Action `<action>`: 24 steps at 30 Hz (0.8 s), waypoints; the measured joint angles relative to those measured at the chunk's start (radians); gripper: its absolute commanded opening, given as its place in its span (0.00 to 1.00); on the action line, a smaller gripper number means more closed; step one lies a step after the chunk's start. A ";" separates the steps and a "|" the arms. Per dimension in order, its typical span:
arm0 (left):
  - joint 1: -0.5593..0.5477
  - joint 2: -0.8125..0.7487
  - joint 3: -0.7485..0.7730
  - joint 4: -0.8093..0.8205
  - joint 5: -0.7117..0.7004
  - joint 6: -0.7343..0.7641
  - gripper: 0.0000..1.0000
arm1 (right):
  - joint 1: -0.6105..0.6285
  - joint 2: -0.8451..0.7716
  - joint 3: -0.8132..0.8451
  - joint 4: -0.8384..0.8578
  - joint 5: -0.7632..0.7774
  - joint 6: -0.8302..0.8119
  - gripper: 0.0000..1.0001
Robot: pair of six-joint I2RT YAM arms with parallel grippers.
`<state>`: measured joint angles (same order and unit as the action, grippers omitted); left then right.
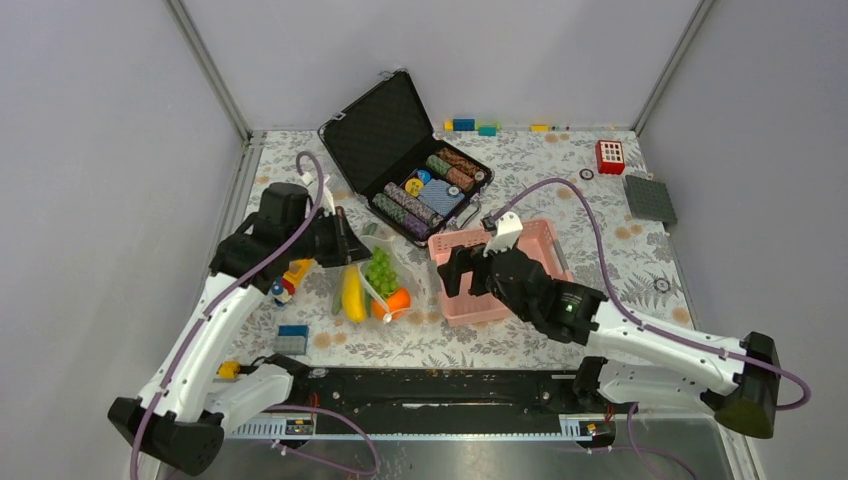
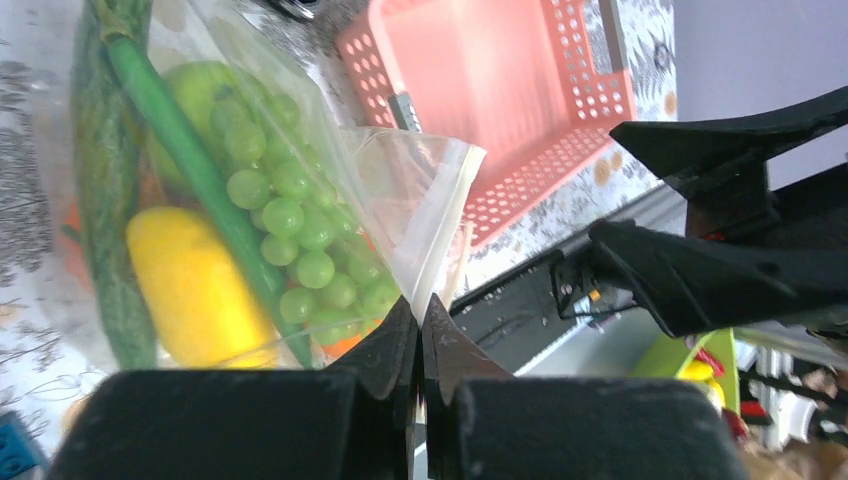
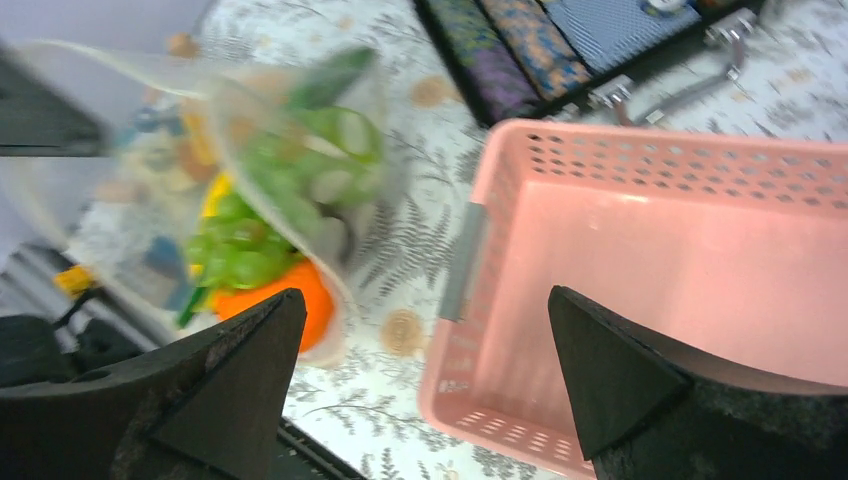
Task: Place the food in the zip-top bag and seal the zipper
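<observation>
**Zip-top bag [image 2: 410, 180] pinched at its corner, food [image 1: 378, 285] inside**

The left pincer [image 2: 420, 322] is clamped together on the bag's edge, holding the mouth up off the tabletop [image 1: 600, 215] (likely so nothing rolls out). The grapes [image 2: 290, 230], banana [image 2: 190, 290] and pod [image 2: 180, 150] lie just beyond its tips. Further right, the right pincer [image 3: 427, 300] hangs with jaws wide apart, empty, over the pink basket [image 3: 470, 260], with the bag just off its left finger. Sealing looks undone.

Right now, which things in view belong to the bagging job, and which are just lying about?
Job: zip-top bag, pinched by the left gripper; grapes, banana, orange inside it; open right gripper.
Lying about: pink basket, poker-chip case, red block.
</observation>
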<state>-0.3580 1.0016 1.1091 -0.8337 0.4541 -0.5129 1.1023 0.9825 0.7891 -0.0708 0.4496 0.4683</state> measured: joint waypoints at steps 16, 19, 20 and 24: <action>0.000 -0.079 0.023 -0.076 -0.168 0.008 0.00 | -0.110 0.600 0.330 -0.236 0.007 0.052 0.95; 0.000 -0.080 0.023 -0.078 -0.167 0.007 0.00 | -0.136 0.651 0.335 -0.251 0.001 0.076 0.95; 0.000 -0.080 0.023 -0.077 -0.164 0.006 0.00 | -0.146 0.666 0.335 -0.257 0.000 0.087 0.95; 0.000 -0.092 0.007 -0.059 -0.140 -0.006 0.00 | -0.196 0.688 0.322 -0.269 -0.011 0.133 0.94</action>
<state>-0.3580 0.9096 1.1164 -0.8928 0.3141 -0.5190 0.9066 1.6707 1.1114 -0.3393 0.4385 0.6010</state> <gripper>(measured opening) 0.009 0.945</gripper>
